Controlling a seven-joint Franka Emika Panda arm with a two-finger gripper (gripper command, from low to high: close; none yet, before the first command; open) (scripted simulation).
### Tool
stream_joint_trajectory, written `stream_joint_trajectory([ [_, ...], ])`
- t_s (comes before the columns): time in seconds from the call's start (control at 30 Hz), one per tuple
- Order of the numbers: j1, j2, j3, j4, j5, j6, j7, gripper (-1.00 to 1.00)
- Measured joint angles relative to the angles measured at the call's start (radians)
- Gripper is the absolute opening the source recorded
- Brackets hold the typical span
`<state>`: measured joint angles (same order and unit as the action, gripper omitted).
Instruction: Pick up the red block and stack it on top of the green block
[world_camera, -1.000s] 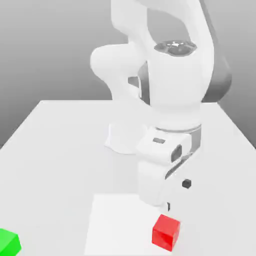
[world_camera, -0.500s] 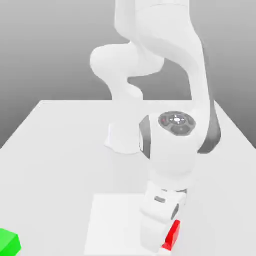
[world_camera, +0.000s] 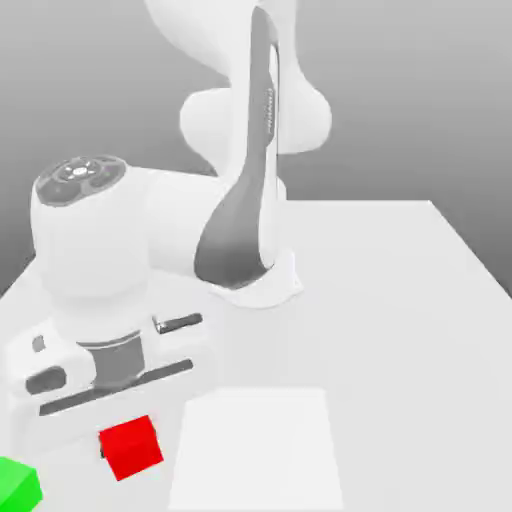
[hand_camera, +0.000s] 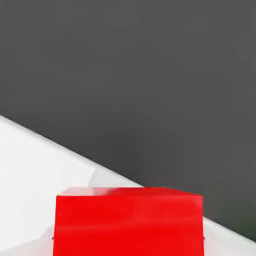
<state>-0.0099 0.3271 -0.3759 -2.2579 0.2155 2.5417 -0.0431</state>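
The red block hangs under the white hand in the exterior view, low at the exterior view's left, and my gripper is shut on it. It appears lifted off the table, slightly tilted. The green block sits on the table at the bottom left corner of the exterior view, just left of and a little below the red block, apart from it. In the hand view the red block is close up between the fingers, with the white table edge and a dark background behind it.
The arm's white base stands at the middle back of the white table. A lighter square patch lies on the table to the right of the red block. The bulky wrist hangs over the left side.
The gripper came down and shut on the red block. The arm then swung from the exterior view's right to its left, carrying the block close to the green block.
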Motion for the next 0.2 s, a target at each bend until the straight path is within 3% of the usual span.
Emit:
stream_joint_trajectory([
  [0.07, -0.087, 0.105, 0.005, 0.066, 0.075, 0.032, -0.016, -1.00],
  [0.1, -0.114, 0.139, 0.010, 0.086, 0.099, 0.044, -0.022, 1.00],
  [0.2, -0.114, 0.139, 0.010, 0.086, 0.099, 0.044, -0.022, 1.00],
])
